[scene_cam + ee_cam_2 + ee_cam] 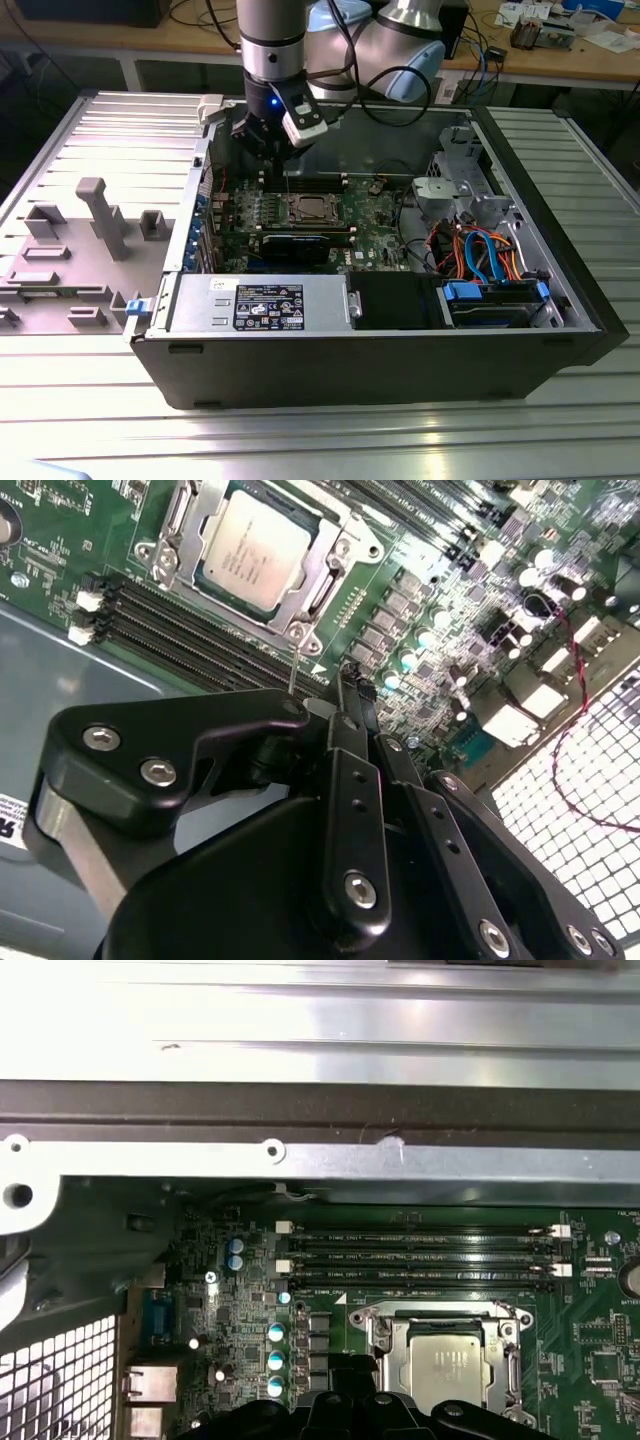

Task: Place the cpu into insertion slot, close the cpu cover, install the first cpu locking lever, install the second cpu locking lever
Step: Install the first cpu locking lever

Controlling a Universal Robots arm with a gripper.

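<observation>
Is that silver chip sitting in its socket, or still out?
In. The cpu lies flat on the green board, with the cpu cover framing its edges.

Ribbed metal table, two loads on it.
You've got a silver slatted table spanning the exterior view. Flat on it, mid-table: an open black computer case, lying on its side, open face up. Just beside it, on the exterior view's left: a grey moulded tray with upright posts. Whether tray and case touch, can't tell.
</observation>
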